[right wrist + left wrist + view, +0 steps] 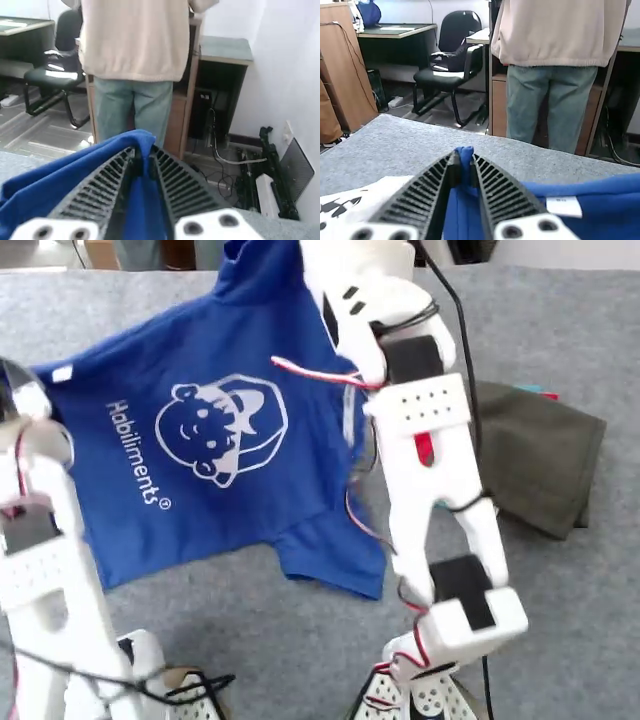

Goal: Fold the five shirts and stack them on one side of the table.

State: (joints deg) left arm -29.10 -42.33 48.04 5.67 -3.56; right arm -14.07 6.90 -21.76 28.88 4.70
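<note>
Grey worktop [560, 640]: folded dark shirt [535, 455] sits near our right end effector [142, 150]. With it and the left end effector [463, 157] we clamp the unfolded blue shirt [200, 440]. Most folding likely remains.

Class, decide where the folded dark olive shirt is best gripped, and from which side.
Probably pinch the dark olive shirt at its thick front right corner, coming from the right: it lies flat, layers stacked there, and the right arm crowds its other side.

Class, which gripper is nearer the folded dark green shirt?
Right. The right gripper pinches the blue shirt on the side toward the dark green shirt; the left gripper pinches its opposite corner, farther away.
</note>
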